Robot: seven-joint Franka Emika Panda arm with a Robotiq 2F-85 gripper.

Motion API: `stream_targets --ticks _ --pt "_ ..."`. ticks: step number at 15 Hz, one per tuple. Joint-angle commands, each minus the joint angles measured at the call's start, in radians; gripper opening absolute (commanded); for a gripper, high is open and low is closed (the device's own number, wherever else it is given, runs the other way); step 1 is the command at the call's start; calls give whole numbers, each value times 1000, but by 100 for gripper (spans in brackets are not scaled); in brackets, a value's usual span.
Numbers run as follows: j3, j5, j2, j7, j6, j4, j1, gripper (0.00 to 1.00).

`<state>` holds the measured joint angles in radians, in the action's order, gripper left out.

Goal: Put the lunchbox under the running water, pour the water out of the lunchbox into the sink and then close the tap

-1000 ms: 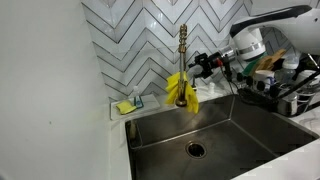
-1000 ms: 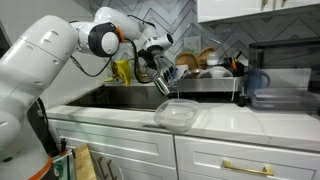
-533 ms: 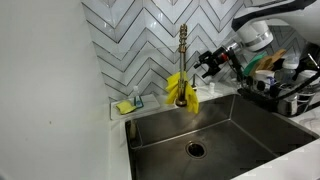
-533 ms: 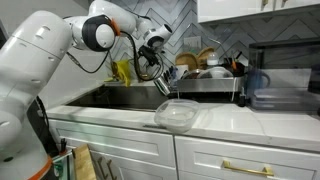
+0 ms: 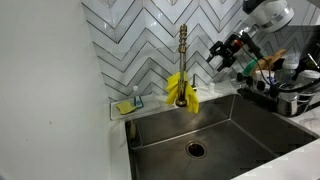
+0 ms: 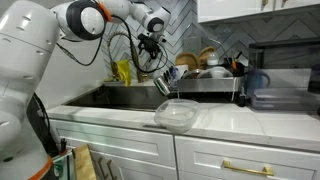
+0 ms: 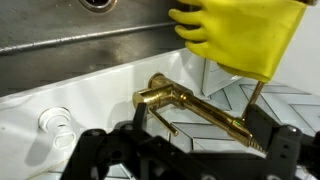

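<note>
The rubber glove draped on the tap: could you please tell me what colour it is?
The rubber glove is bright yellow, clearest in the wrist view.

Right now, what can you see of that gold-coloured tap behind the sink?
The tap is tall, slender and brass-coloured, seemingly metal, standing upright at the back edge of the sink, against herringbone tiles. A yellow rubber glove hangs round its lower part, touching it. No water is seen running from it.
</note>
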<state>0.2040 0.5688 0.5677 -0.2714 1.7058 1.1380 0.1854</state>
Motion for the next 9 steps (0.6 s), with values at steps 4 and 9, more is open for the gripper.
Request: stream_targets --ticks 4,9 --pt "-44 -117 -160 -34 -149 98 -27 100" --pt "-66 -109 -318 -116 -203 212 -84 100"
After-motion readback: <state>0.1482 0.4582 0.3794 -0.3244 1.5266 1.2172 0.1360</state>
